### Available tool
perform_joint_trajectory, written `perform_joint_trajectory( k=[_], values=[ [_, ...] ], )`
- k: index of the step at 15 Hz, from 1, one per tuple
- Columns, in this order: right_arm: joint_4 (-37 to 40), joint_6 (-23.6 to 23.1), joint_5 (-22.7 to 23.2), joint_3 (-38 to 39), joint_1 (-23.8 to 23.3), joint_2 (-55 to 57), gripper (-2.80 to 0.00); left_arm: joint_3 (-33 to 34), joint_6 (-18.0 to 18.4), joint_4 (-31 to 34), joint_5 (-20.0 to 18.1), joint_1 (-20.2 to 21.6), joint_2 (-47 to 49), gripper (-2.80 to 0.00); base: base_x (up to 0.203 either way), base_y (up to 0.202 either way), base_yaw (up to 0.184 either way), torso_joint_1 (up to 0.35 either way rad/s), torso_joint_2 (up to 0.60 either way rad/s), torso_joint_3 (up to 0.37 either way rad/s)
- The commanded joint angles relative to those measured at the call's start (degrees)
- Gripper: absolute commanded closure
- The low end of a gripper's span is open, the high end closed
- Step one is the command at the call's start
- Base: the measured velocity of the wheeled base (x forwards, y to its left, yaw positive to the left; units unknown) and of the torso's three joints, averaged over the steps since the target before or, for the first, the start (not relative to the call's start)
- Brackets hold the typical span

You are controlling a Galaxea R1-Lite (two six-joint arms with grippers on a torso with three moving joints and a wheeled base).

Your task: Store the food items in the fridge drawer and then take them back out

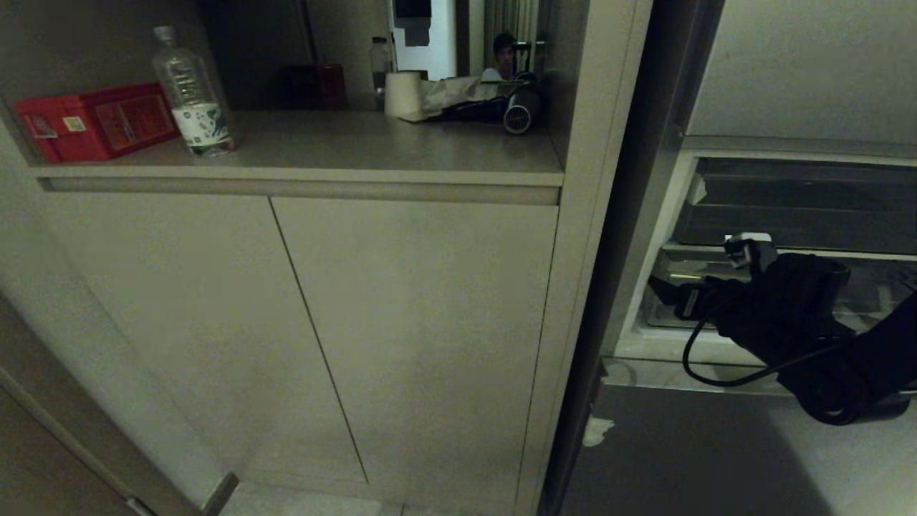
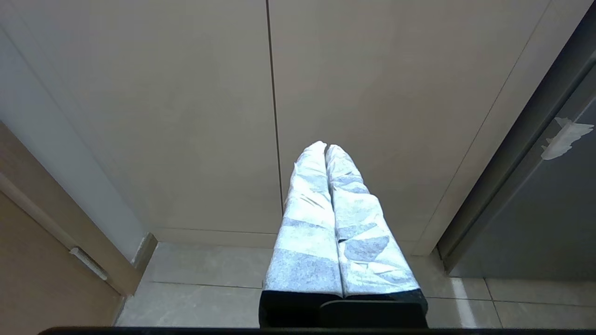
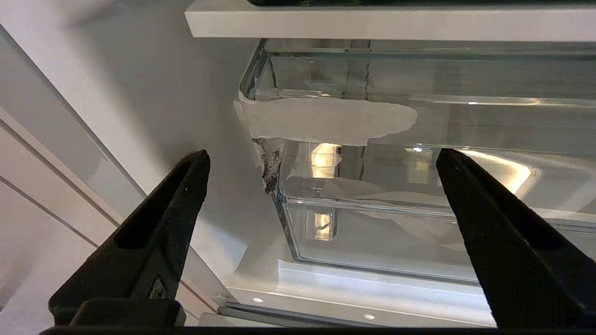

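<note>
Right gripper (image 3: 321, 163) spread wide, holding nothing, level with the front corner of the clear fridge drawer (image 3: 372, 223) at the open fridge. Scrap of whitish tape (image 3: 326, 121) stuck across the drawer's front lip. Left gripper (image 2: 326, 149) pressed shut, hanging low before the cabinet doors (image 2: 186, 116). No food visible anywhere, drawer interior included.

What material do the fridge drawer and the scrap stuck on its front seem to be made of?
The fridge drawer looks like clear, glossy hard plastic: one sees through its walls, and its edges catch bright reflections. The scrap on its front looks like whitish matte tape or paper, with torn, uneven edges; which one is hard to tell. The open right pincer faces both.
</note>
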Motion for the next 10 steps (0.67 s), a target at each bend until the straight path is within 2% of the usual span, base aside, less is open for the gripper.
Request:
perform_joint_trajectory(
  k=[1, 2, 3, 6, 10],
  values=[
    [-0.33, 0.04, 0.04, 0.03, 0.07, 0.07, -2.80, -0.01, 0.00, 0.03, 0.02, 0.04, 0.08, 0.00, 0.000, 0.000, 0.000, 0.000, 0.00, 0.000],
    [-0.33, 0.04, 0.04, 0.03, 0.07, 0.07, -2.80, -0.01, 0.00, 0.03, 0.02, 0.04, 0.08, 0.00, 0.000, 0.000, 0.000, 0.000, 0.00, 0.000],
    [-0.40, 0.04, 0.04, 0.02, 0.07, -0.02, 0.00, -0.01, 0.00, 0.03, 0.02, 0.04, 0.08, 0.00, 0.000, 0.000, 0.000, 0.000, 0.00, 0.000],
    [-0.33, 0.04, -0.01, -0.02, 1.57, -0.02, 0.00, -0.02, 0.00, 0.03, 0.02, 0.04, 0.08, 0.00, 0.000, 0.000, 0.000, 0.000, 0.00, 0.000],
    [-0.16, 0.04, -1.85, -0.97, 6.53, 0.76, 0.00, -0.01, 0.00, 0.03, 0.02, 0.01, 0.08, 0.00, 0.000, 0.000, 0.000, 0.000, 0.00, 0.000]
  ],
)
